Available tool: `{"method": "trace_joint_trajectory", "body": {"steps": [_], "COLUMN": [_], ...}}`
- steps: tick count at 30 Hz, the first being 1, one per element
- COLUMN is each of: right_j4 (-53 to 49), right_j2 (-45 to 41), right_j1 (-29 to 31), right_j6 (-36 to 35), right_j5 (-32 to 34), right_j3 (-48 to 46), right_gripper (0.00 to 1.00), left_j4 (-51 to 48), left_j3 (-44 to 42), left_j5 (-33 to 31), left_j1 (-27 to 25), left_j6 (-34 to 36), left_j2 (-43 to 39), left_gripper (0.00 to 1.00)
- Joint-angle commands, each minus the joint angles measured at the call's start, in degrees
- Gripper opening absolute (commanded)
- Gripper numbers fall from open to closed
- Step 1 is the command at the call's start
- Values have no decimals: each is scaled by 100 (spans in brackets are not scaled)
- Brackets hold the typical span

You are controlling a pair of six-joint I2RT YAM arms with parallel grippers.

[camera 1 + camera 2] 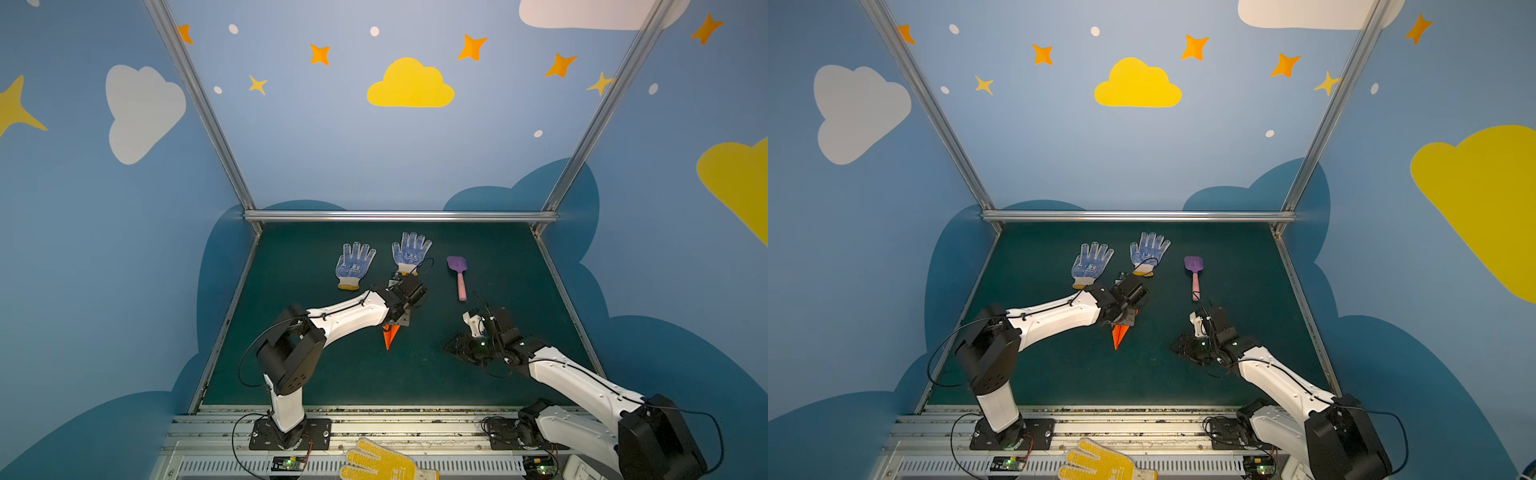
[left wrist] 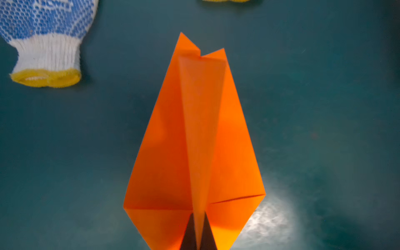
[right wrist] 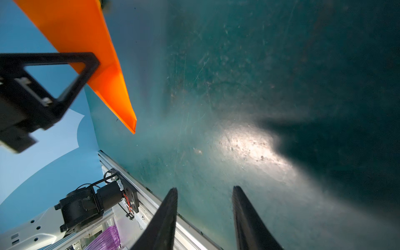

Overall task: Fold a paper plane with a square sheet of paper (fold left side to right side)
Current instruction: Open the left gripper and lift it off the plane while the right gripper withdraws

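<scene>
In a top view we see the paper plane (image 1: 390, 336) near the middle of the green mat (image 1: 332, 374). Its nose points toward the robot and its tail is hidden under the left arm (image 1: 345, 316). 2 blue-dotted gloves (image 1: 353, 266) and a toy shovel (image 1: 457, 276) lie farther back, apart from it.

From the left wrist, the left gripper (image 2: 198, 217) is pressed together on the plane's central keel, with both wings spread to either side.

From the right wrist, the right gripper (image 3: 205, 188) stands spread and empty over bare mat, apart from the plane. The nose sits low, though we cannot tell whether it touches the mat.

We judge the folding done, with only the last step, presenting the dart, in hand. The next move calls for a clean release, so the thin wings neither bend nor slip.
</scene>
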Motion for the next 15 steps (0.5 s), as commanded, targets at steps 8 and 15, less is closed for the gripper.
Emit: {"method": "trace_joint_trajectory", "body": {"steps": [8, 15], "right_j4": [-67, -79], "right_j2": [-131, -123], "right_j1": [145, 181], "right_j6": [109, 107], "right_j5": [224, 291], "right_j3": [20, 8], "right_gripper": [41, 41], "left_j4": [52, 165], "left_j3": [-340, -526], "left_j5": [-101, -135], "left_j1": [-35, -52], "left_j6": [23, -43], "left_j2": [318, 297], "left_gripper": [17, 51]}}
